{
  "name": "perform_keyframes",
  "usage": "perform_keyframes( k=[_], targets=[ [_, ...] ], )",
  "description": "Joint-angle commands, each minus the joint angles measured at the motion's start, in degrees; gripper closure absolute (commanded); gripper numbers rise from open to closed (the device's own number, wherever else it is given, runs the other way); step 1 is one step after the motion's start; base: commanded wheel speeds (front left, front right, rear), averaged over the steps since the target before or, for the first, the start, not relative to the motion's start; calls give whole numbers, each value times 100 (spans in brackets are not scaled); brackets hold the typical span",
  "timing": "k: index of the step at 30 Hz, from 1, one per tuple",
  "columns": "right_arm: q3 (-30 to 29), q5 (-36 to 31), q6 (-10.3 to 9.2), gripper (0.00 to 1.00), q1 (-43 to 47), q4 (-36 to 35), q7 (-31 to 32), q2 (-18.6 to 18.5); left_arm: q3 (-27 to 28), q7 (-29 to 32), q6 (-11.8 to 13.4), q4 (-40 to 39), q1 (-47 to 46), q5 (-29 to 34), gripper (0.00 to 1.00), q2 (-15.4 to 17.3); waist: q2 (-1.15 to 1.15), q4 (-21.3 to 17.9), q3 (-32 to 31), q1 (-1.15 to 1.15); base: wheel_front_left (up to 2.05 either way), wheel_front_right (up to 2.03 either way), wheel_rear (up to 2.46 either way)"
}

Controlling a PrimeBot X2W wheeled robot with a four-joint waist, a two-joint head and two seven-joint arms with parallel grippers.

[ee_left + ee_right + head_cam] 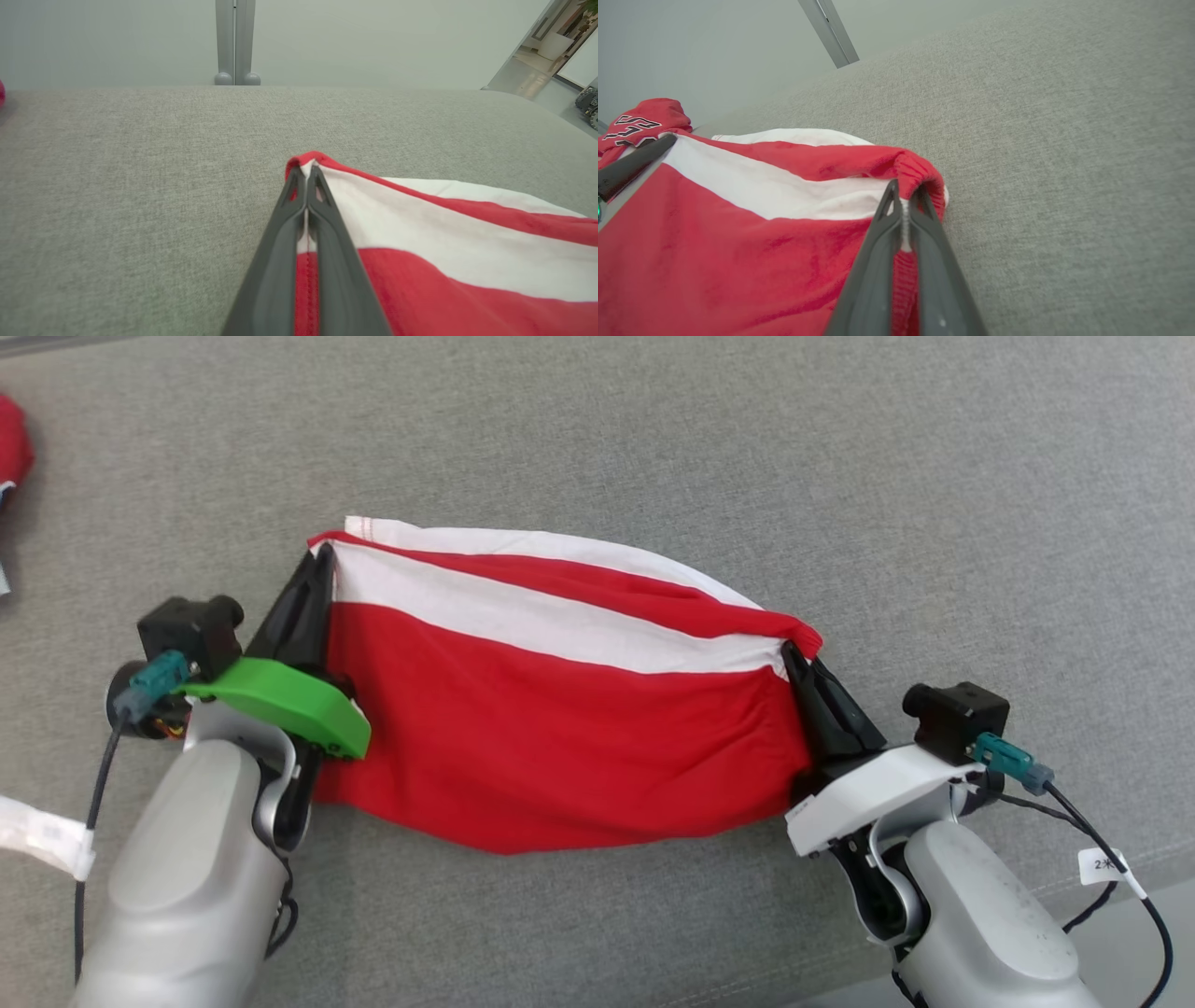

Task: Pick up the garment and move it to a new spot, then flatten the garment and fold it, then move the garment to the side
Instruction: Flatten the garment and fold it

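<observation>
The red-and-white garment (551,728) is stretched over the grey upholstered surface (653,448), with the left gripper (320,569) pinching one upper corner tight and the right gripper (794,655) the other.

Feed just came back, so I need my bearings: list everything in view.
garment: one, red with white bands, middle, held at both top corners
second garment: one, red with black-and-white print, surface's far left
surface: one, grey fabric, under everything
post: one, grey, behind the surface
left gripper: one, dark, shut on garment's left corner
right gripper: one, dark, shut on garment's right corner
</observation>
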Motion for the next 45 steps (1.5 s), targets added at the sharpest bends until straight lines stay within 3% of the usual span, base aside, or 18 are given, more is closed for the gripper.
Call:
perform_keyframes(
  k=[1, 14, 15, 16, 17, 18, 19, 20, 21, 38, 45],
  targets=[
    [16, -39, -2, 100, -103, 42, -23, 39, 8, 1, -10, 119, -210, -18, 100, 67, 0, -127, 131, 0, 0, 0, 0],
    [-82, -154, -3, 100, -299, 160, -22, 198, -26, 1, -8, 1209, -830, -93, 100, 36, 0, -251, 106, 0, 0, 0, 0],
    [-116, -179, -3, 95, -269, 147, -22, 202, -47, 1, -8, 1217, -852, -100, 100, 16, 0, -248, 76, 0, 0, 0, 0],
    [-140, -183, -3, 83, -243, 137, -22, 207, -59, 1, -8, 1230, -859, -106, 100, 6, 0, -245, 59, 0, 0, 0, 0],
    [-160, -204, -3, 64, -213, 135, -22, 215, -75, 1, -8, 1254, -852, -110, 84, -3, 0, -244, 27, 0, 0, 0, 0],
    [-170, -221, -3, 16, -194, 131, -22, 222, -102, 1, -8, 1279, -848, -112, 63, -16, 0, -243, 7, 0, 0, 0, 0],
    [-182, -235, -3, 0, -174, 117, -22, 228, -142, 1, -8, 1303, -849, -123, 44, -33, 0, -241, -23, 0, 0, 0, 0],
    [-192, -242, -3, 0, -149, 107, -23, 230, -173, 1, -8, 1298, -853, -128, 7, -47, 0, -238, -55, 0, 0, 0, 0],
    [-196, -252, -3, 0, -123, 97, -23, 230, -191, 2, -8, 1297, -850, -132, 0, -57, 0, -233, -82, 0, 0, 0, 0],
    [-954, -763, -2, 0, 813, -431, -22, 163, -134, 14, -8, 941, 271, -874, 0, -3, 0, -45, -780, 0, 0, 0, 0],
    [-1229, -914, -2, 0, 1032, -764, -23, 132, -200, 321, -8, 873, 715, -1094, 0, 75, 0, -38, -1049, 0, 0, 0, 0]
  ],
)
